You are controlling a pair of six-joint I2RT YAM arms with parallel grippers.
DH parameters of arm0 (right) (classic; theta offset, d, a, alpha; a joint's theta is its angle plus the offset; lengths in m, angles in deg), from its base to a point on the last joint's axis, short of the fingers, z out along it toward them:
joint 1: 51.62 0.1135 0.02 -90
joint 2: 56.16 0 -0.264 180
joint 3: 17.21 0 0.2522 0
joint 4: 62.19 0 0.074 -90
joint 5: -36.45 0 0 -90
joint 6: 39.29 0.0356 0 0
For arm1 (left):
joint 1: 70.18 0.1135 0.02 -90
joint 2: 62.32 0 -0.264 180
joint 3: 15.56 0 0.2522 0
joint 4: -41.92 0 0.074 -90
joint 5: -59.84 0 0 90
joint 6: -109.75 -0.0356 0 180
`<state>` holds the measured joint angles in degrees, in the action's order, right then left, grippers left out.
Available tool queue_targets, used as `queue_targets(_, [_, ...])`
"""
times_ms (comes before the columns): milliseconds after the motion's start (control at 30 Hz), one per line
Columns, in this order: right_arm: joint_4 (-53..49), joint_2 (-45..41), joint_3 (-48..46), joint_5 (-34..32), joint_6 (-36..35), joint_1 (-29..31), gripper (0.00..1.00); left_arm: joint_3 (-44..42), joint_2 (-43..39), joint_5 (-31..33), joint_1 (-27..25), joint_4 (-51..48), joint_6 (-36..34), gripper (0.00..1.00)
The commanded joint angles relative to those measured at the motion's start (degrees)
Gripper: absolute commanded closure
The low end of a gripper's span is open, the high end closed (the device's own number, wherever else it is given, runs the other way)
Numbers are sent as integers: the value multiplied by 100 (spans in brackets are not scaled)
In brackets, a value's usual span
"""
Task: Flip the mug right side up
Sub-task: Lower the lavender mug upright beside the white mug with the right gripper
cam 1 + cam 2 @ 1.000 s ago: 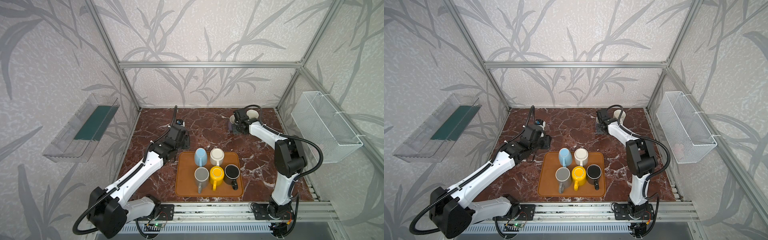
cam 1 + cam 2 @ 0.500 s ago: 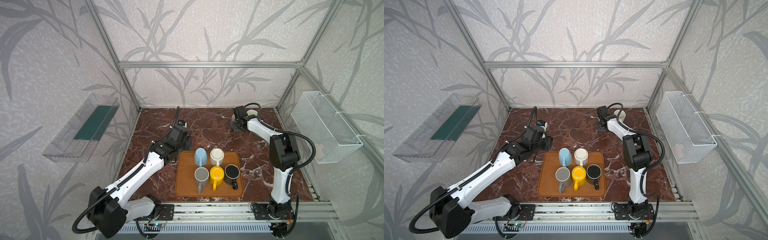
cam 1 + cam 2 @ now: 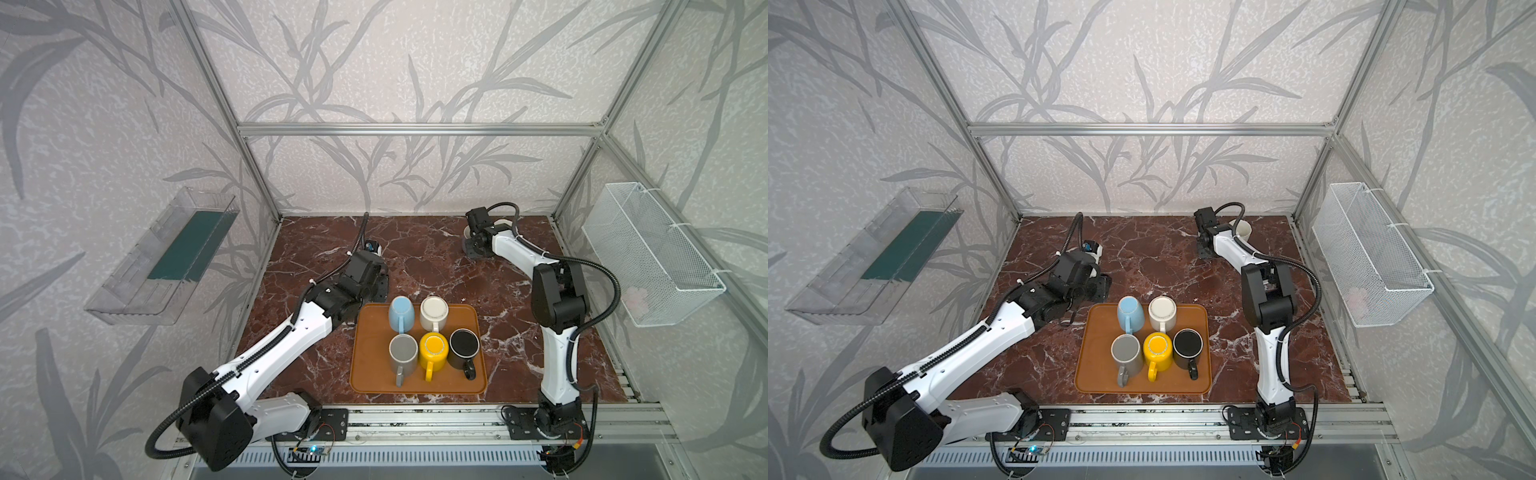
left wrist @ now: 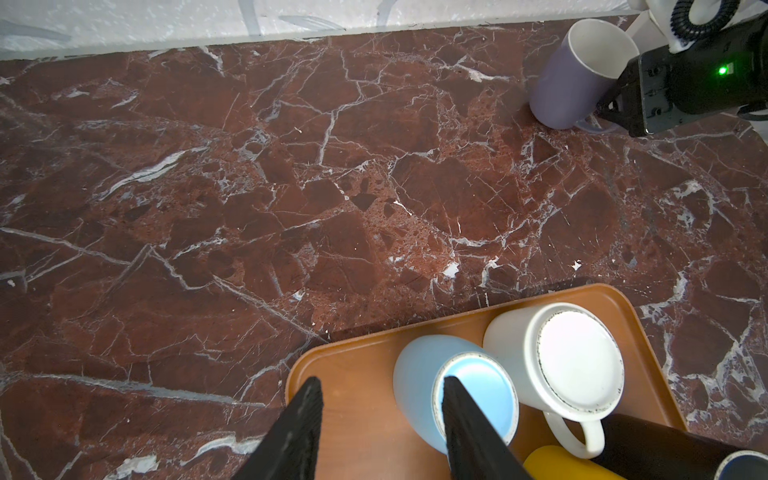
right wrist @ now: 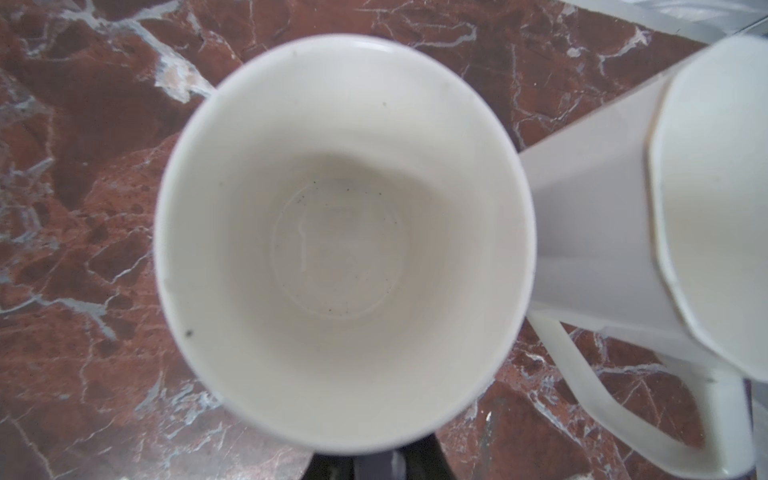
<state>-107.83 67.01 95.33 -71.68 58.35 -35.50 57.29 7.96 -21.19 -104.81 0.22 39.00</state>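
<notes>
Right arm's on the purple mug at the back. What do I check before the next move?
1. Mouth of purple mug faces up: ok; right wrist view looks into it.
2. Grip of right gripper on its handle: ok, shut.
3. Its base flat on the table: cannot tell.
4. Gap to the faceted white mug beside it: cannot tell; they meet in the right wrist view.
5. State of left gripper: ok, open and empty.
6. Upright blue mug on the tray: not ok, base up.
</notes>
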Motion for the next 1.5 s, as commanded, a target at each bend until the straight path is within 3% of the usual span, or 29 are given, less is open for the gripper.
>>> queue_targets(0, [27,21,333,-190,32,-55,100,173,8,117,-33,-185,-120,51])
queue_targets(700, [-613,565,1155,-383,136,-74,100,274,-9,197,-81,-352,-202,50])
queue_targets(1100, [-707,598,1127,-375,218,-110,100,217,-102,237,-110,-396,-202,50])
queue_targets(1467, [-657,554,1011,-121,479,-153,82,199,-83,300,-157,-420,-184,50])
